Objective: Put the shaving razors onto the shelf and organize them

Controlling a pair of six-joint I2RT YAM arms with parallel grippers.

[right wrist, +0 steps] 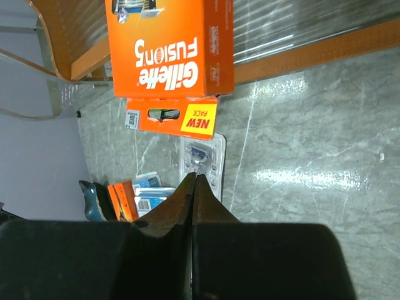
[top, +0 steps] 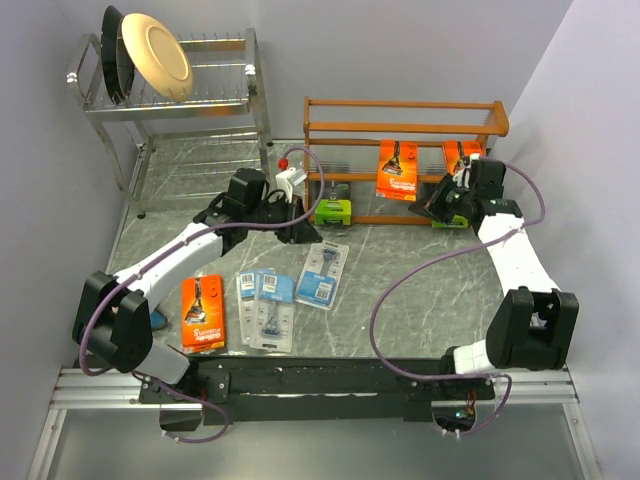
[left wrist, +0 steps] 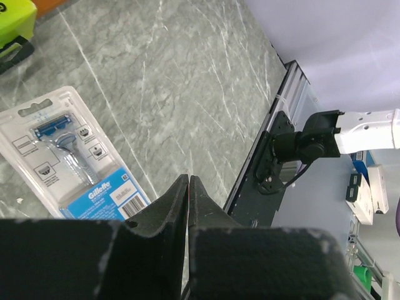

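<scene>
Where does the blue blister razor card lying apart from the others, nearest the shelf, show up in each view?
Top external: the blister card lies flat near the table's centre.
Left wrist: the blister card is large at the left, flat, label readable.
Right wrist: the blister card is small at mid-frame, just under the orange pack.
Shared landmark: the grey marble tabletop.

This looks like a robotics lab cell, not a home or shop. Plain pale walls [top: 400, 50] box in a marble-patterned worktop [top: 420, 270]. At 6 o'clock a left arm [top: 170, 262] and a right arm [top: 515, 255], both trailing cables, are bolted to a metal rail [top: 535, 388]. A chrome dish rack [top: 215, 107] at 11 o'clock, a wooden shelf [top: 400, 103] at 1 o'clock and retail razor packs [top: 202, 312] read as staged props.
</scene>
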